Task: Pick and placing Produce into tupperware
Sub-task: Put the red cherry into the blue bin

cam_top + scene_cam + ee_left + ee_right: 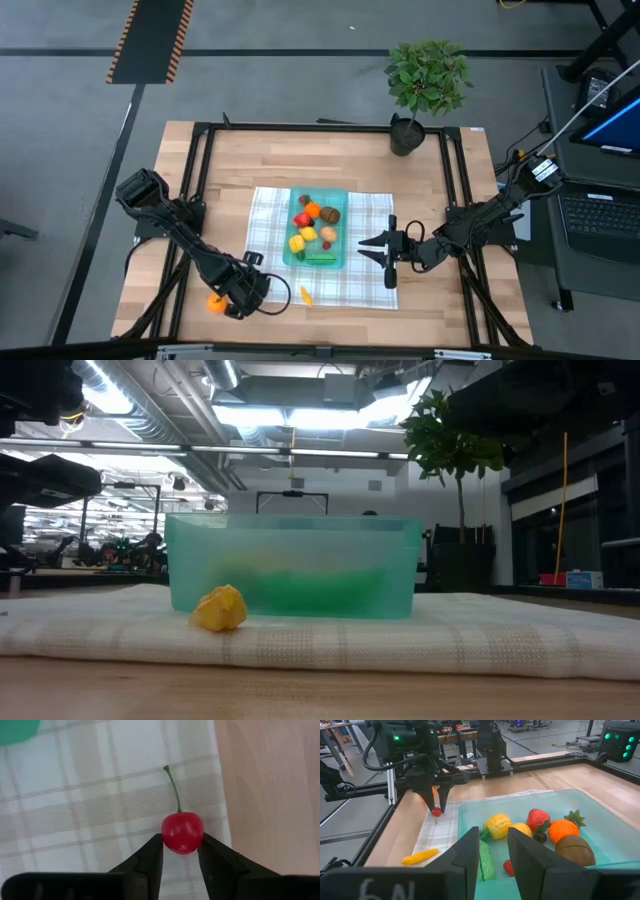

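Left pincer [181, 851] nips a cherry [182, 832] on the cloth [100, 810] (7 o'clock from the tupperware [315, 229]); right pincer [492, 851] is empty, slightly parted.

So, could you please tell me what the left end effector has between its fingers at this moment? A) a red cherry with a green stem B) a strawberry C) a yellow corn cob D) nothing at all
A: the left wrist view shows the left end effector with its two fingers on either side of the red cherry over the checked cloth, and the right wrist view shows the same.
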Controlling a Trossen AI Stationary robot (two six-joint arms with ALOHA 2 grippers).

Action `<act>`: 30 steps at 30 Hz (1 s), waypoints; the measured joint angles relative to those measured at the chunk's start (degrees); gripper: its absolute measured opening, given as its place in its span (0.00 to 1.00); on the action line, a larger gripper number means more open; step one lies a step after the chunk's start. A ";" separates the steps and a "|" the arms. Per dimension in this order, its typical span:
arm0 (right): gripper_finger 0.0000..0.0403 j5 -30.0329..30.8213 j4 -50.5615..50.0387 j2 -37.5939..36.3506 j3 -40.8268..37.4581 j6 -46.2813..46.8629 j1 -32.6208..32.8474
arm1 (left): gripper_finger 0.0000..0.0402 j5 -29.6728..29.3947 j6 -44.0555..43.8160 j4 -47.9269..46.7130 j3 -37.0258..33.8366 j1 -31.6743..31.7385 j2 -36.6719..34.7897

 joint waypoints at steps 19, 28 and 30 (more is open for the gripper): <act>0.26 0.00 0.00 0.00 0.00 0.02 0.02 | 0.46 -0.81 -0.52 0.52 0.00 1.81 -0.01; 0.26 0.00 0.02 0.00 0.00 0.02 0.02 | 0.39 0.39 0.07 0.52 0.00 1.81 -0.02; 0.26 0.00 0.00 0.00 0.00 0.02 0.02 | 0.35 0.42 0.07 0.80 0.00 1.81 0.00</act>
